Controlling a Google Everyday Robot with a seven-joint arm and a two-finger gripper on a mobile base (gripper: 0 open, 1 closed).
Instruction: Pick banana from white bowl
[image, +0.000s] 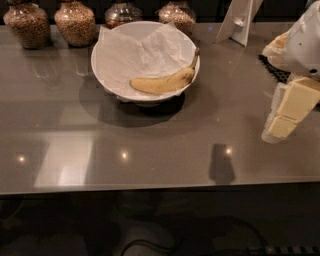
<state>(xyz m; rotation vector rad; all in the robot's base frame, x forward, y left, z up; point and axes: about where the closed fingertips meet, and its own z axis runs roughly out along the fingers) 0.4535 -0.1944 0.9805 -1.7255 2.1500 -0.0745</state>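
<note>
**Approach to the banana: clear the rim, take it across the middle**

The banana (162, 82) lies in the bowl (96, 70) on crinkled paper (145, 50), along the near-right side. Its stem points up and to the right, over the rim. The tool (279, 127) hangs at the right edge of view above the tabletop (150, 150), well apart from the bowl. It has no hold on the banana, and I cannot tell from this angle whether it is open or closed.

The step in hand looks like the approach. To do it well:

- Carry the tool left toward the bowl, high enough to clear the rim. A knock could slide the bowl on this glossy tabletop.
- Have the tool fully open as it descends.
- Turn the wrist so the tool closes across the banana's width, not along its curve.
- Aim for the thick middle rather than the stem or the blunt end, where the fruit tapers and could slip out.
- Come down straight and stop just short of the paper. The loose sheet probably catches easily and would lift with the fruit.
- Close gently, since the skin will bruise.
- Don't overshoot toward the jars (75, 22) behind the bowl
</note>
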